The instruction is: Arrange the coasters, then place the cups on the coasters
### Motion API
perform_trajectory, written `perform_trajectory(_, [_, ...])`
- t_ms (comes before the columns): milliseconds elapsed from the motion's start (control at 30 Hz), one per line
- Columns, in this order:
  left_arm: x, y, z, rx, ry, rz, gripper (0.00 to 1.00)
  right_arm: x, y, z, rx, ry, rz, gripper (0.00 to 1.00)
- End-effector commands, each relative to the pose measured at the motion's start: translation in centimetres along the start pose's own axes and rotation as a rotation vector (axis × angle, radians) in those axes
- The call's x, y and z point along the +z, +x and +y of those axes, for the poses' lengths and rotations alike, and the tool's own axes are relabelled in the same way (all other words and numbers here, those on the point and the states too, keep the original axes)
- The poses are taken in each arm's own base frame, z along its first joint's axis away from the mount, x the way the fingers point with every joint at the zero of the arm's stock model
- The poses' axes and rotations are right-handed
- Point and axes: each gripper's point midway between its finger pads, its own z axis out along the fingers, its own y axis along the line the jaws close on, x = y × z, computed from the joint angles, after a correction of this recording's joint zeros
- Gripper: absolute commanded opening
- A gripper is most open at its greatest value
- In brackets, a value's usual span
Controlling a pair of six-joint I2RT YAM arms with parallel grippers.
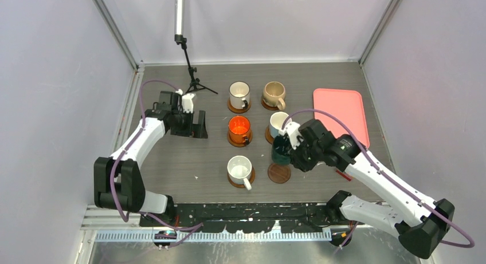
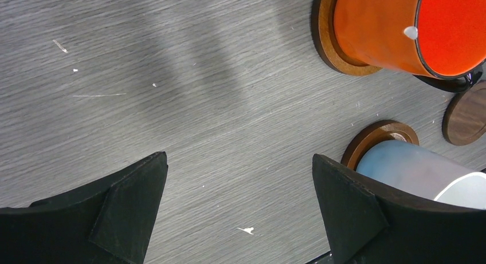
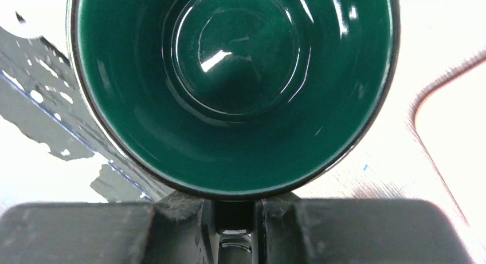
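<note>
Mugs occupy five coasters in a two-column grid on the grey table (image 1: pixel 172 166): a white mug (image 1: pixel 239 94) and beige mug (image 1: pixel 274 93) at the back, an orange mug (image 1: pixel 239 127) and blue mug (image 1: pixel 277 124) in the middle, and a second white mug (image 1: pixel 239 169) at front left. The sixth spot, front right, is a bare coaster (image 1: pixel 279 174) near the table's front edge. Just behind it, the right gripper (image 3: pixel 235 215) pinches the handle of a green mug (image 3: pixel 235 92), mouth up, close to the blue mug; whether its base touches anything cannot be told. The left gripper (image 2: pixel 238 161) hangs with fingers (image 2: pixel 114 218) spread wide and holding nothing over open tabletop left of the orange mug. A pink tray (image 1: pixel 339 112) lies at the right rear, leaving a narrow strip beside the grid, and a tripod (image 1: pixel 193 83) stands at the back.
</note>
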Motion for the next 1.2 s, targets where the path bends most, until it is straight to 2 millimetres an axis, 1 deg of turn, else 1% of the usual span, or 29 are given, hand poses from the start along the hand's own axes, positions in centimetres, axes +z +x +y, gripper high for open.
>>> perform_trajectory(0, [-0.8,-0.9,-0.7,0.011,0.017,-0.059,1.0,0.4,-2.2,1.0,-0.158,-0.03,-0.113,0.0])
perform_trajectory(167, [-0.8,-0.9,-0.7,0.012,0.015,-0.061,1.0,2.2,0.3,1.7,-0.291,-0.098,-0.039,0.0])
perform_trajectory(367, [-0.6,-1.1,-0.6,0.011,0.013,-0.065,1.0,3.9,1.5,1.6,-0.347,-0.11,-0.029,0.0])
perform_trajectory(700, [-0.4,-1.7,-0.5,0.013,0.011,-0.06,1.0,6.3,2.8,1.2,-0.397,-0.101,-0.028,0.0])
perform_trajectory(1000, [0.0,-1.8,-0.3,0.019,0.01,-0.05,1.0,7.1,3.3,1.1,-0.398,-0.104,-0.02,0.0])
perform_trajectory(1167, [0.1,-1.9,-0.2,0.022,0.007,-0.047,1.0,7.5,3.7,0.6,-0.404,-0.081,0.003,0.0])
